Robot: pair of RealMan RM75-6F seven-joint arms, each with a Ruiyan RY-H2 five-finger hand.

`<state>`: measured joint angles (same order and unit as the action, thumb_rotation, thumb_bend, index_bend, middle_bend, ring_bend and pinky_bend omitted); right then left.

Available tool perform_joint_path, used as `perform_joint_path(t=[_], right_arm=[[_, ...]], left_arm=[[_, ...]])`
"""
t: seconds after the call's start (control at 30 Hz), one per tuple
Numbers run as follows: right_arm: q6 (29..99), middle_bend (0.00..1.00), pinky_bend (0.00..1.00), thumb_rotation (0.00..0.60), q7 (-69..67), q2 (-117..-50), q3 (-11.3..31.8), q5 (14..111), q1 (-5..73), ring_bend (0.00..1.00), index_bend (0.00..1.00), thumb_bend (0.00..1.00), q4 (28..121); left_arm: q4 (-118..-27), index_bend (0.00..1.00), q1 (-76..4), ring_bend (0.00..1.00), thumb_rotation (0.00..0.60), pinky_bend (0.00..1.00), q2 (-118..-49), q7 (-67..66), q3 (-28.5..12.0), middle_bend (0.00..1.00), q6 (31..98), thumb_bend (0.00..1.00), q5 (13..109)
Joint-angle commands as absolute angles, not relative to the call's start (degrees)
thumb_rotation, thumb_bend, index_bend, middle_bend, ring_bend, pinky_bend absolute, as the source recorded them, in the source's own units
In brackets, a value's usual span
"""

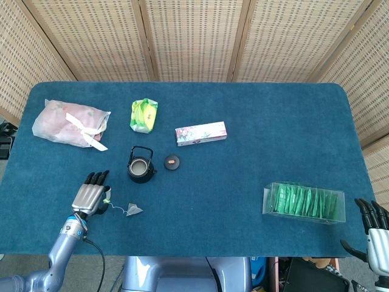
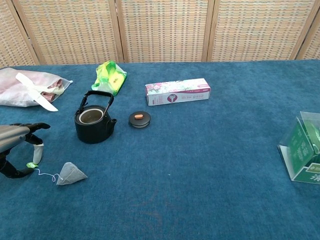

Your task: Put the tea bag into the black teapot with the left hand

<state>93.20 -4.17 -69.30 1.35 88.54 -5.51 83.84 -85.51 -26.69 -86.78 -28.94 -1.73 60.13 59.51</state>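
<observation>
Pinching the tea bag tag, bag lying flat on the cloth

Sitting low at the near left of the blue table [image 1: 255, 140], the left hand [image 1: 90, 196] is pinching the small green tag [image 2: 31, 165] between thumb and a finger — other fingers stretching forward, spread a little. The string [image 2: 46, 174] is running from the tag to the tea bag [image 2: 70, 173], which is lying on the cloth just right of the hand, not lifted. The black teapot [image 2: 94, 118] is standing upright beyond the bag, lid off, mouth open, handle up. Its lid [image 2: 139, 119] is resting on the table just right of the pot, apart from it.

The right hand [image 1: 375, 233] is hanging off the near right edge of the table in the head view, fingers pointing up and apart, holding nothing.

Also lying around: a pink-white plastic bag [image 1: 70, 121] far left, a yellow-green packet [image 1: 144, 114] behind the teapot, a long floral box [image 1: 200, 133] mid-table, a clear box of green sachets [image 1: 304, 202] near right. Woven screens [image 1: 188, 36] are standing behind.
</observation>
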Motion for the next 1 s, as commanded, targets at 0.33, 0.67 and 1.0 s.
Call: perform_joint_path(t=[0.33, 0.67, 1.0], right_arm=[[93.15, 0.2, 0.16, 0.6, -4.33, -69.32, 1.4, 88.35, -5.63, 0.08, 0.12, 0.01, 83.76], [93.37, 0.2, 0.16, 0.6, -4.08, -69.27, 1.46, 88.47, -5.72, 0.08, 0.12, 0.01, 84.02], [93.73, 0.2, 0.16, 0.6, -4.07, -69.16, 1.47, 88.73, -5.84, 0.08, 0.12, 0.01, 84.18]], left_arm=[[-85.14, 0.57, -26.71, 0.0, 0.6, 0.0, -86.84, -29.18, -1.81, 0.0, 59.84, 0.43, 58.29], [-85.01, 0.63, -26.43, 0.0, 0.6, 0.0, -86.74, -27.61, -2.13, 0.0, 60.51, 0.49, 59.15], [-87.67, 0.64, -25.38, 0.0, 0.6, 0.0, -84.6, -23.57, -3.13, 0.0, 64.39, 0.51, 63.97]])
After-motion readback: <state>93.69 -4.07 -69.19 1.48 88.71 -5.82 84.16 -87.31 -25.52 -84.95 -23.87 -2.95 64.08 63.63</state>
